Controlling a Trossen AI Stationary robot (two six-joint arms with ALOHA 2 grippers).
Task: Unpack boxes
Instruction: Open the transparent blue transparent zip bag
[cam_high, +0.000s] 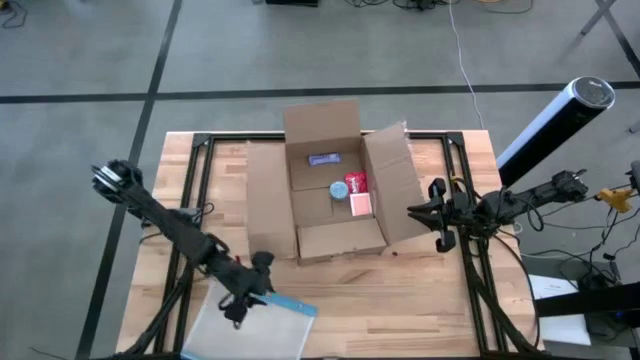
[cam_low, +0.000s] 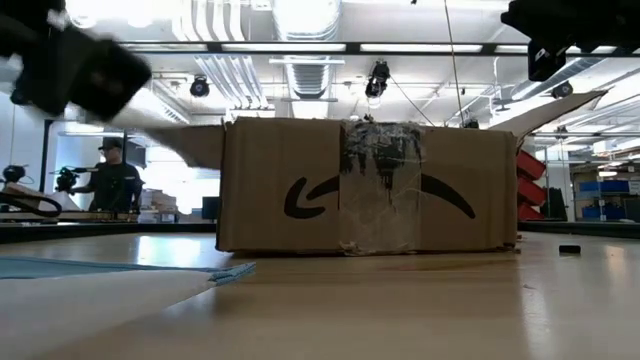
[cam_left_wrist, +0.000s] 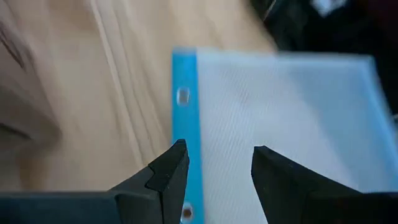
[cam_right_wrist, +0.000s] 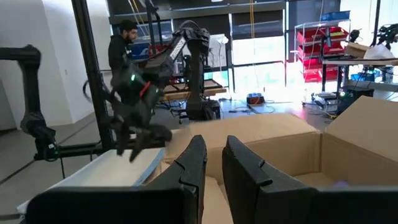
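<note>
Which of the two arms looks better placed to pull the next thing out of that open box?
Probably the right. Its gripper hangs at the box's right flap, beside the items inside. The left gripper is open over the clear pouch at the table's near edge, away from the box.

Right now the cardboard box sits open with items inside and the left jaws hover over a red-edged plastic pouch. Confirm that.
Not quite: the pouch edge is blue, not red, as the left wrist view shows. The cardboard box is open with items inside, and the left gripper hovers over the pouch.

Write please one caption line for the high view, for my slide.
Open cardboard box mid-table, left pincer over a clear pouch, right pincer beside the box's flap.
</note>
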